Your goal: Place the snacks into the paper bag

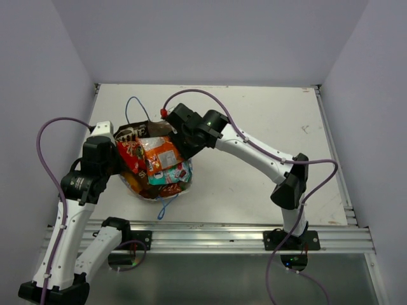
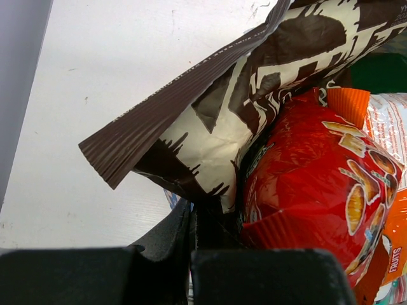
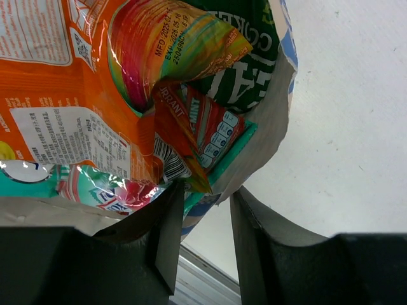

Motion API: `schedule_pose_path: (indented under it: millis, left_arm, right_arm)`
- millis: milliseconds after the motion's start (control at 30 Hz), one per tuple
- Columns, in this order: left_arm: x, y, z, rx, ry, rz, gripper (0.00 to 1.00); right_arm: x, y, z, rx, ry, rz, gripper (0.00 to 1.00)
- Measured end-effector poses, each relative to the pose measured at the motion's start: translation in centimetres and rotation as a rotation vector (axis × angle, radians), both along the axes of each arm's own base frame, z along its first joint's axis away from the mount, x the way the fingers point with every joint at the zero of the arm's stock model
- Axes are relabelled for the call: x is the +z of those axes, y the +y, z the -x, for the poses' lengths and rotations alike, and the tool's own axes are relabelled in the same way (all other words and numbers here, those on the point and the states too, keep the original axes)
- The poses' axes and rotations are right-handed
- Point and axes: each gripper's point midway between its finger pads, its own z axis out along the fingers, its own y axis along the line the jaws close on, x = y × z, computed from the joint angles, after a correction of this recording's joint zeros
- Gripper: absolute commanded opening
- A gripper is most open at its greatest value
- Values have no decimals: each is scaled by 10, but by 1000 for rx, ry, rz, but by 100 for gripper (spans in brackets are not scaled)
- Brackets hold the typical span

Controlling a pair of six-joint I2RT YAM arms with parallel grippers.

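The white paper bag [image 1: 180, 189] lies on the table's left half, stuffed with snacks: a red packet [image 1: 131, 152], an orange one [image 1: 160, 155] and a dark brown one [image 1: 143, 130]. My left gripper [image 1: 117, 159] is at the bag's left side. In the left wrist view it [image 2: 194, 206] is shut on a thin edge of the bag [image 2: 170, 198], below the brown packet [image 2: 241, 95] and red packet [image 2: 305, 184]. My right gripper [image 1: 181, 143] is at the bag's far right rim. It [image 3: 205, 190] is open astride the bag's wall [image 3: 273, 127], one finger inside by orange [image 3: 63, 82] and green [image 3: 241, 76] packets.
Blue string handles stick out behind [image 1: 133, 105] and in front [image 1: 166, 208] of the bag. An aluminium rail [image 1: 210, 232] runs along the near table edge. Bare white tabletop [image 1: 267, 121] lies right of the bag, with grey walls around.
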Motion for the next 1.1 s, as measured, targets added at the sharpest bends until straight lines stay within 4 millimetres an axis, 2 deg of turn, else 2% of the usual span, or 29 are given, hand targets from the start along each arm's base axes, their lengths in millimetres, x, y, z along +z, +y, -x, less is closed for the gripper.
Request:
schedule_pose_path:
  millis: [100, 200, 233, 267, 367, 467, 567, 700, 800, 967, 1033, 1100]
  left_arm:
    - [0, 0, 0, 0, 0, 0, 0]
    - [0, 0, 0, -1, 1, 1, 0]
    - [-1, -1, 0, -3, 2, 3, 0]
    - [-1, -1, 1, -5, 1, 4, 0]
    - [0, -1, 3, -8, -8, 9, 0]
    - [1, -2, 5, -13, -11, 13, 0]
    - [3, -5, 11, -31, 3, 25, 0]
    - [13, -21, 16, -102, 31, 84, 0]
    - [33, -42, 10, -184, 27, 156, 0]
    - [73, -66, -9, -275, -18, 234, 0]
    - [80, -72, -12, -302, -32, 253, 0]
    - [79, -80, -12, -330, -34, 277, 0]
  right_arm:
    - [-2, 3, -3, -2, -7, -9, 37]
    - [-13, 4, -6, -5, -4, -5, 19]
    - [-17, 3, -7, -5, -1, 1, 6]
    - [-19, 2, -7, -6, -1, 6, 0]
    - [-22, -2, -10, -21, -2, 17, 0]
    - [-16, -7, -12, -31, -18, 33, 0]
    - [9, -14, -16, -48, -49, 44, 0]
    - [70, -22, -22, -77, -135, -19, 0]
    - [108, -36, -20, -103, -196, -80, 0]
    - [134, -68, -5, -161, -206, -106, 0]
    - [137, -75, -3, -184, -210, -112, 0]
    - [134, -84, 1, -203, -207, -97, 0]
